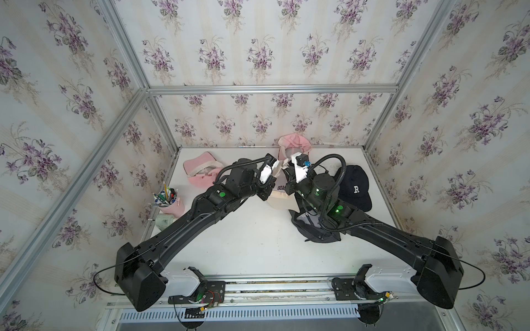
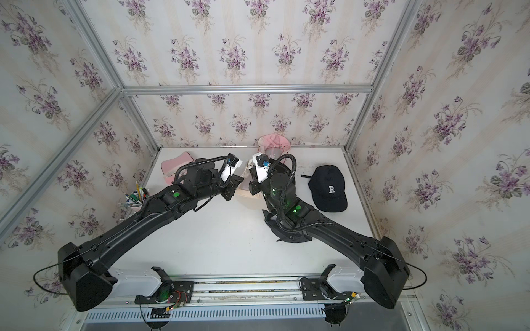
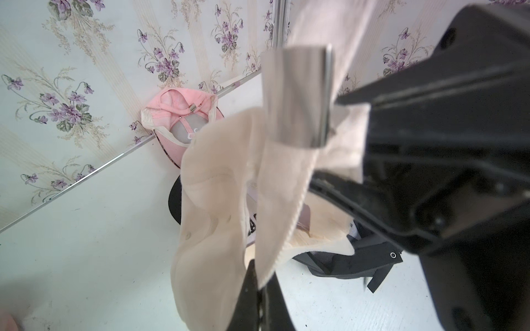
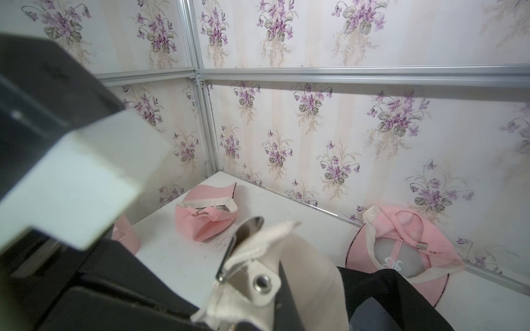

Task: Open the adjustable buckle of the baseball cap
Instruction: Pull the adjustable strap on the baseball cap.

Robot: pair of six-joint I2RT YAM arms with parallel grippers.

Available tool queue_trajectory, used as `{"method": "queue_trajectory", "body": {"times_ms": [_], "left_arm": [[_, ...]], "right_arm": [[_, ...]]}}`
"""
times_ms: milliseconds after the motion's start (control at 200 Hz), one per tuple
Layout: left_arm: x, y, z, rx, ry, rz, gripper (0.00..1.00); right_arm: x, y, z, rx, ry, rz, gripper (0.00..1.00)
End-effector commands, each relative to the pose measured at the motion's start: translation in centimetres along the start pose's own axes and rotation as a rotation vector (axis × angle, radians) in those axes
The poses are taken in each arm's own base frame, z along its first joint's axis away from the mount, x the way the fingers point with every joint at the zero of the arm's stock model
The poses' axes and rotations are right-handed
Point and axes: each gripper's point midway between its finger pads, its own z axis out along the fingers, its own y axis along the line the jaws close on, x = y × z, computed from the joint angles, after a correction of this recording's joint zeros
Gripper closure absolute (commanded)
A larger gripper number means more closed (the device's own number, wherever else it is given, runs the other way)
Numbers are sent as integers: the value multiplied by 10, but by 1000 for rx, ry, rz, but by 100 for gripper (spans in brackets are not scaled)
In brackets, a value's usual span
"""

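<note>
So the left gripper (image 3: 259, 289) and right gripper (image 1: 289, 179) were both pinched tight on the cream cap (image 1: 279, 197)'s strap (image 4: 309, 258) near its metal buckle (image 3: 301, 97), with the cap hanging over the table (image 1: 258, 243)'s middle.

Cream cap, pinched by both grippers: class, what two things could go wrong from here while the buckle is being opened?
1. The left gripper and right gripper hold the cream cap only by thin fabric near the buckle. A pull apart could slip the strap out of one grip.
2. The two grippers are crowded together, so they might collide.
</note>
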Motion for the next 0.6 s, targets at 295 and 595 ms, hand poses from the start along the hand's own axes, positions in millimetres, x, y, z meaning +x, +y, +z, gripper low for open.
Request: {"method": "queue_trajectory", "body": {"times_ms": [295, 595], "left_arm": [[13, 11, -7, -74, -4, -30, 100], [-30, 29, -6, -162, -107, -77, 36]], "right_arm": [[-29, -19, -4, 41, -80, 104, 100], [-25, -27, -1, 95, -58, 150, 100]]}}
